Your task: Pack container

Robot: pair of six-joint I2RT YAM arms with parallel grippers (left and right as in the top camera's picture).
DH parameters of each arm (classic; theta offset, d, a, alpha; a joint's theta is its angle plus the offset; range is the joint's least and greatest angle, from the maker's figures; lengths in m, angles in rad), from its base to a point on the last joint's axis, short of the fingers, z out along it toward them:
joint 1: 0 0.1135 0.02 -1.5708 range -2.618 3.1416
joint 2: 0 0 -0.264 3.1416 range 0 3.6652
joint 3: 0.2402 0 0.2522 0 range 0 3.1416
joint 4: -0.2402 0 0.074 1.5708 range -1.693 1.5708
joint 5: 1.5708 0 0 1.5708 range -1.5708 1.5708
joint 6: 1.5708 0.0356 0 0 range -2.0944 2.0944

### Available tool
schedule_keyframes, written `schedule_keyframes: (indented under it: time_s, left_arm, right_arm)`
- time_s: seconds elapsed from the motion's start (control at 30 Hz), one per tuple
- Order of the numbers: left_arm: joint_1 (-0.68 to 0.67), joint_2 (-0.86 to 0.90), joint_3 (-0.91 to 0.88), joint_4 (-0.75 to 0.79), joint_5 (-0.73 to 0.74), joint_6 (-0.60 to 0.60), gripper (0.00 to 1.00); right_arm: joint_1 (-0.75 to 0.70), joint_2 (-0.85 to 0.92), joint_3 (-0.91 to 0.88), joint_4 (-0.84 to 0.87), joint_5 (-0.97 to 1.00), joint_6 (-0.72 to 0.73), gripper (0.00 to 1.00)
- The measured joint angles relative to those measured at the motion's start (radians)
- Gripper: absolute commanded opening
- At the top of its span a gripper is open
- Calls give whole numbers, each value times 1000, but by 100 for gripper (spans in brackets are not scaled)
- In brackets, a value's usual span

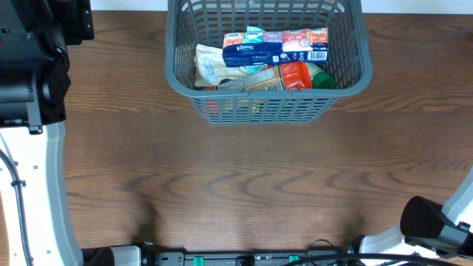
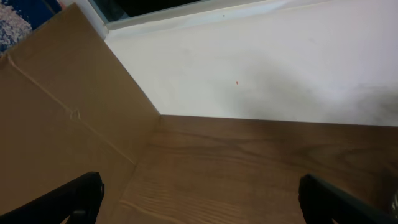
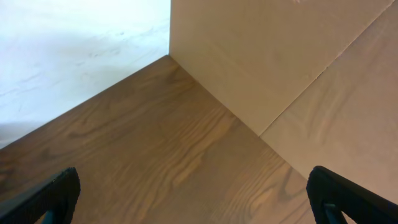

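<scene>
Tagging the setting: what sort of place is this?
Probably a robot lab bench: wood-grain table, cardboard panel fencing its edge, dark grey plastic basket holding a Kleenex pack.

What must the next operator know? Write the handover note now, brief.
Left hand: open, holding nothing, over the table.
Right hand: open, holding nothing.
Container: far side of the table, holding a tissue pack, a white pouch, an orange bottle and more packets.
Done: those items are packed.
Left: no loose item shows in any view; likely finished, confirm.
</scene>
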Motion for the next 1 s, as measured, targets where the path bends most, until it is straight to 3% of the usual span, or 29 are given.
schedule_keyframes:
  time_s: [1.0]
  left_arm:
    - [0,0,0,-2,0,-12,98]
  right_arm:
    - [0,0,0,0,0,0,99]
